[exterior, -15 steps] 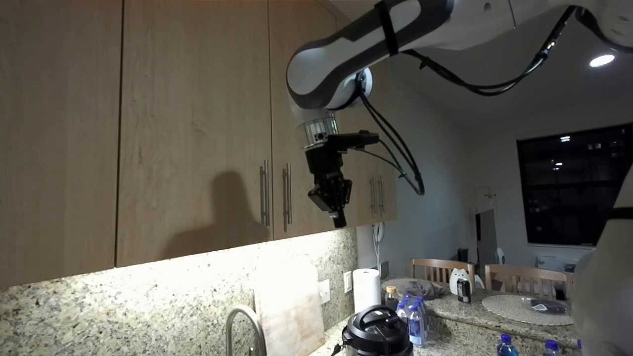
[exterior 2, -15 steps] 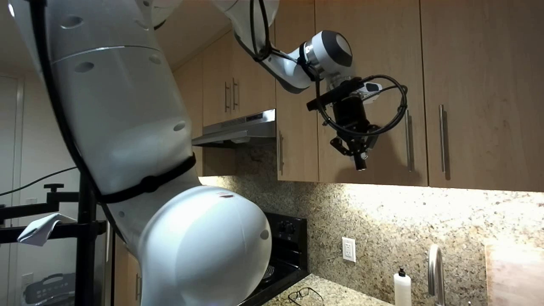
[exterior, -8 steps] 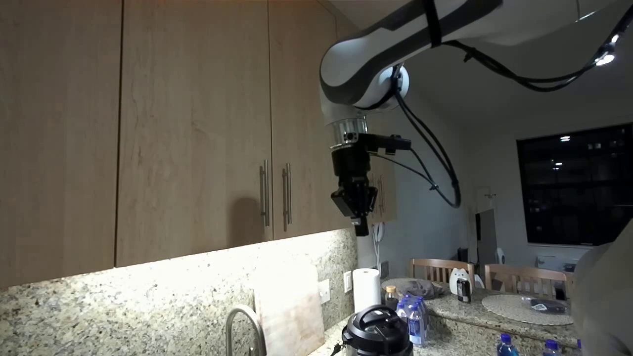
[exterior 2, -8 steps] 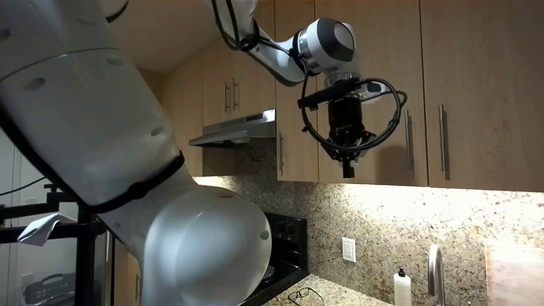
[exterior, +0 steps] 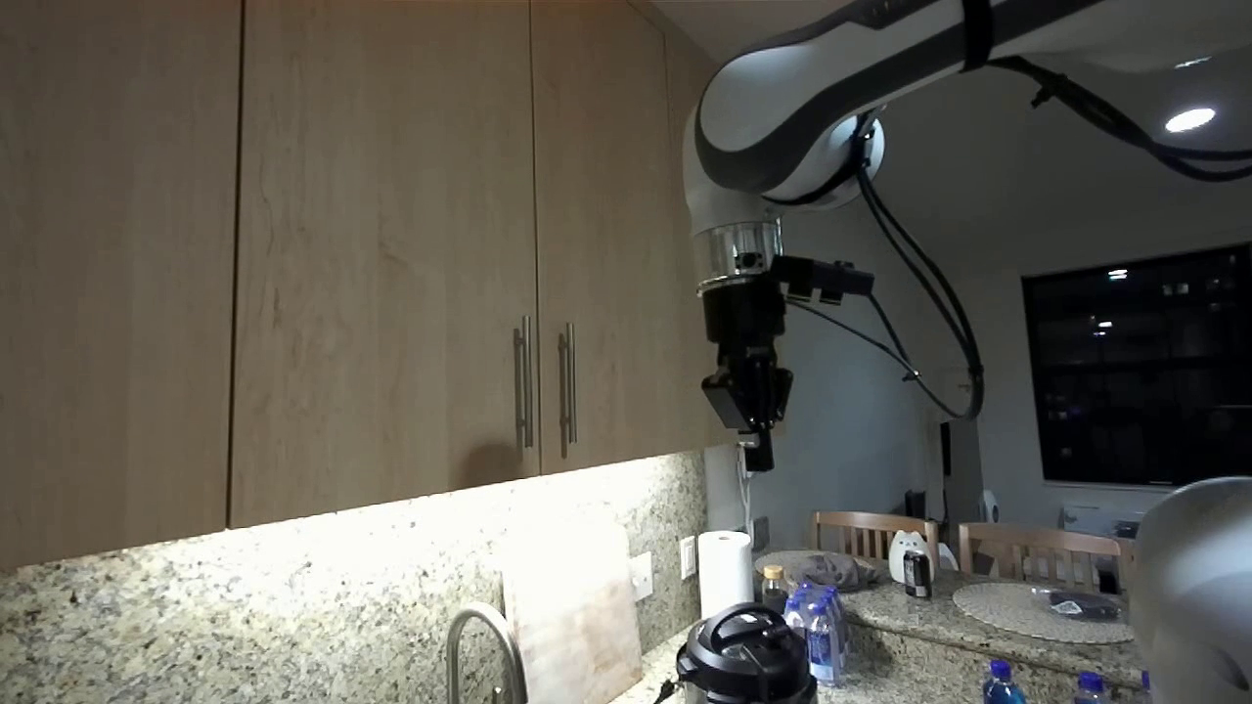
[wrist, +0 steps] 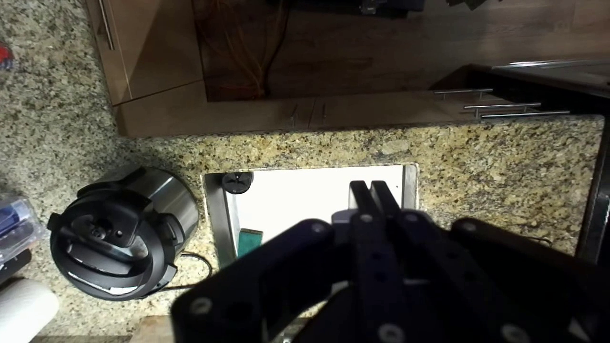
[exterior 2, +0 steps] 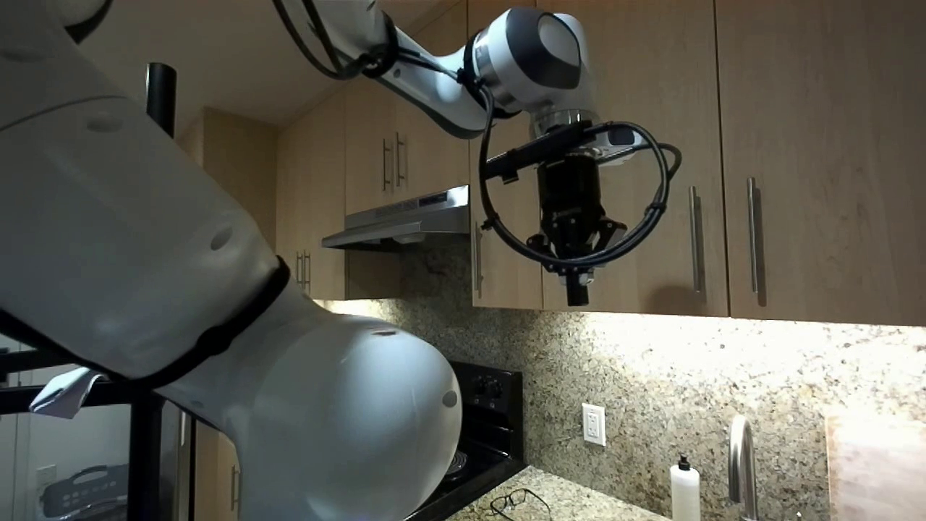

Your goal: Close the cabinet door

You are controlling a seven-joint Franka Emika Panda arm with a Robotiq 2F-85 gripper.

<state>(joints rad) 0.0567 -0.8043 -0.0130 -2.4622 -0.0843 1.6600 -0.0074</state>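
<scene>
The upper cabinet doors are tall, flat and light tan. One cabinet door (exterior: 391, 215), also in an exterior view (exterior 2: 655, 94), has a slim steel bar handle (exterior: 527, 381) near its edge. The neighbouring door (exterior: 597, 215) has a matching handle (exterior: 571, 381). Both stand flush with thin seams; I cannot tell which one the task names. My gripper (exterior: 759, 458) hangs pointing down, apart from the doors, its tips near the height of their lower edge. It also shows in an exterior view (exterior 2: 577, 293). In the wrist view the fingertips (wrist: 369, 186) are nearly together with nothing between them.
Below the gripper lie the sink (wrist: 410, 188) and granite counter (wrist: 495, 166). A black-lidded pressure cooker (wrist: 114, 238), paper towel roll (exterior: 726, 572) and water bottles (exterior: 820, 631) stand on the counter. A range hood (exterior 2: 405, 217) and soap bottle (exterior 2: 684, 492) are also in view.
The arm and gripper have moved away from the doors, rightward in one exterior view and leftward in another, and slightly lower. The gripper's shadow on the door has shrunk. The doors have not moved.
</scene>
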